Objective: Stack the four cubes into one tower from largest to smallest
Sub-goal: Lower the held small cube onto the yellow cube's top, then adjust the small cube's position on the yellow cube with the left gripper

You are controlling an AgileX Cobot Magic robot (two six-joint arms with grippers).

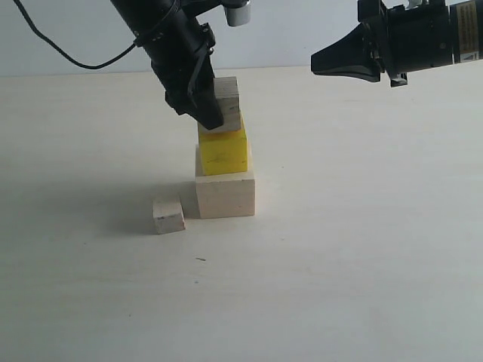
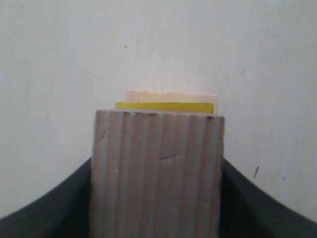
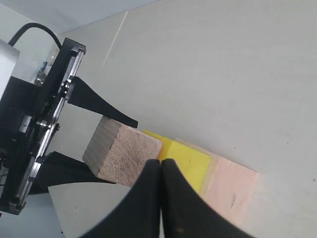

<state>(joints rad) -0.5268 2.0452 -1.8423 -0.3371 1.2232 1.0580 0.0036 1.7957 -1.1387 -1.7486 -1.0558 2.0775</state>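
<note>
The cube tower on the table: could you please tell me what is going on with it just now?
The left gripper grips the layered plywood cube on top of the yellow cube, which sits on the large pale cube. The smallest cube lies on the table beside the base, not yet stacked. The right gripper hangs shut and empty, off to the side.

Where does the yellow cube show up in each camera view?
Exterior: yellow cube centre, second tier on the large pale cube.
Left wrist: yellow cube a thin strip beyond the plywood cube.
Right wrist: yellow cube between plywood cube and large pale cube.
Shared landmark: the plywood cube.
</note>
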